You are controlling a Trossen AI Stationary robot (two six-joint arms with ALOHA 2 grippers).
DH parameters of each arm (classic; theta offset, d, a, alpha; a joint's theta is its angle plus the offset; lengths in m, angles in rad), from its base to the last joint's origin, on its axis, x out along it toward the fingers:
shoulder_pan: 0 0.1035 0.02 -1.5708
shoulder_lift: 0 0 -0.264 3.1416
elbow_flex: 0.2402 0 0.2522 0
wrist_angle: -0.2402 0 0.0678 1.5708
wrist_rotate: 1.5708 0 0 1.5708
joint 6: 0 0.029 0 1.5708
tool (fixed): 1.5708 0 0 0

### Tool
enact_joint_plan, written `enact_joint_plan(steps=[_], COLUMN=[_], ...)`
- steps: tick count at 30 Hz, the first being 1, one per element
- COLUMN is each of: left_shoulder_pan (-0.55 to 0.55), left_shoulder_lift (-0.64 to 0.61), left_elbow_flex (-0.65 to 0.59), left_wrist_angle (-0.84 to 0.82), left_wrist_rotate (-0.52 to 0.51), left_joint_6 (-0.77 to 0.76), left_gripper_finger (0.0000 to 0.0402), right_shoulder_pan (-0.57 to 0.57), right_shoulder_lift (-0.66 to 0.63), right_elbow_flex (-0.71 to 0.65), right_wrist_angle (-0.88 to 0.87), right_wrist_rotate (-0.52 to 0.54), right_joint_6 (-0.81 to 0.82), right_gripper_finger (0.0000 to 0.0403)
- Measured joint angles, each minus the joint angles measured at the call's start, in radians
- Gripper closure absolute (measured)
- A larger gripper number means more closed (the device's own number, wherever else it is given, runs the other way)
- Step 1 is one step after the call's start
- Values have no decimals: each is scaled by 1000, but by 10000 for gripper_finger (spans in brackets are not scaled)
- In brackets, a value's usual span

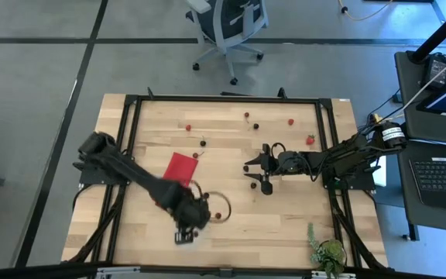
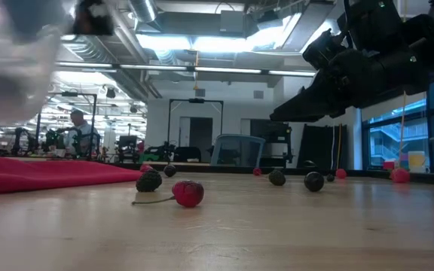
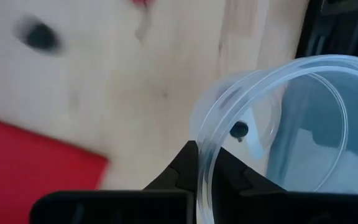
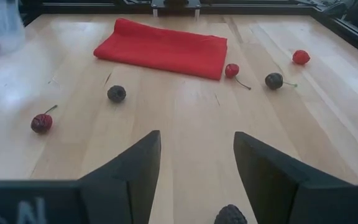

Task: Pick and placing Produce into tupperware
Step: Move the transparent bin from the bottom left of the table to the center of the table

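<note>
Left wrist view: left gripper (image 3: 207, 168) pinching tupperware (image 3: 278, 124) rim, cup cut off; right gripper (image 4: 194, 168) spread

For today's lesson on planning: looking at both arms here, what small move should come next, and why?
Probably the right tool should lower and close on the blackberry lying just below its open fingers. The left tool is already shut on the rim of the clear cup, which seems to hold only one small fruit.

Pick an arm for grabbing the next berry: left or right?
Right. The right gripper is open and empty, with a blackberry just ahead. The left gripper is shut on the tupperware rim.
</note>
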Motion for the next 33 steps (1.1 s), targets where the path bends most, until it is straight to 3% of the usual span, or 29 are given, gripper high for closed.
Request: enact_joint_plan(steps=[7, 17, 23, 33], left_shoulder_pan=[225, 573, 670, 716], left_shoulder_lift=[-116, -72, 16, 139], left_elbow_flex=[1, 2, 1, 0], left_wrist_angle=[-9, 91, 123, 166], left_wrist_rotate=[-51, 5, 35, 44], left_joint_6=[241, 598, 603, 495], left_gripper_finger=[393, 393, 393, 393], right_shoulder_pan=[-2, -2, -2, -13], right_shoulder_lift=[0, 0, 0, 0], right_elbow_flex=[0, 0, -1, -1], right_wrist_angle=[1, -24, -65, -71], right_wrist_rotate=[0, 1, 3, 5], right_joint_6=[-22, 2, 12, 13], right_gripper_finger=[198, 198, 198, 198])
